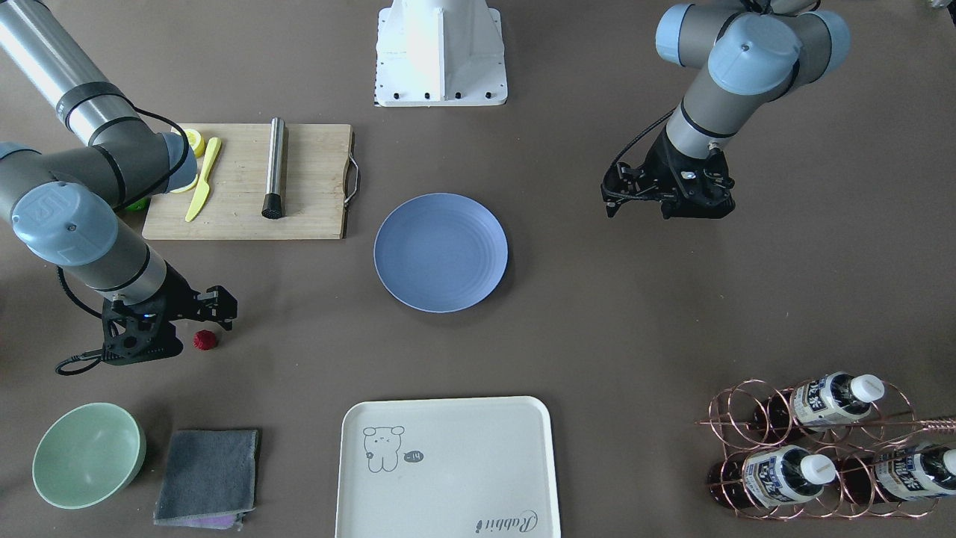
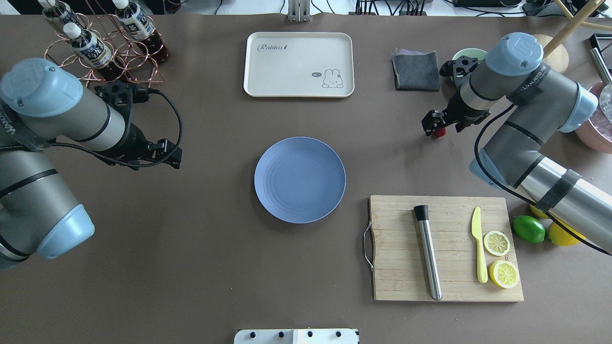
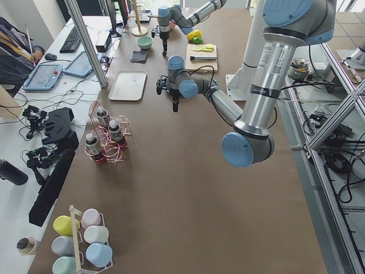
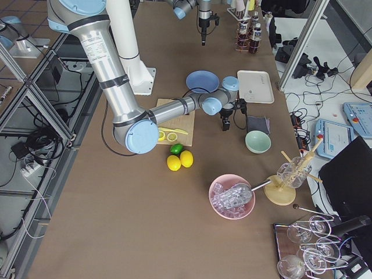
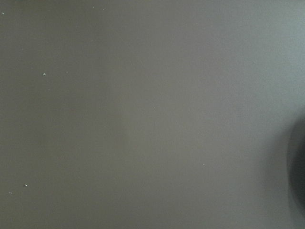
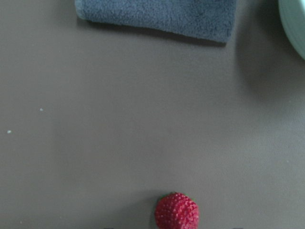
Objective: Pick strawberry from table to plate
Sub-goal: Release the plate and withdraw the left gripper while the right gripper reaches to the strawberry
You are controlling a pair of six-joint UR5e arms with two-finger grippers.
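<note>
The tray (image 2: 296, 62) bears the script word "Rabbit" in 1 corner, and a small speech bubble beside its rabbit drawing seems to say "hi!". A band on the right arm (image 2: 530, 86) carries white lettering, roughly "WANJEED". The labels on the bottles (image 1: 821, 400) are too small to read.
</note>
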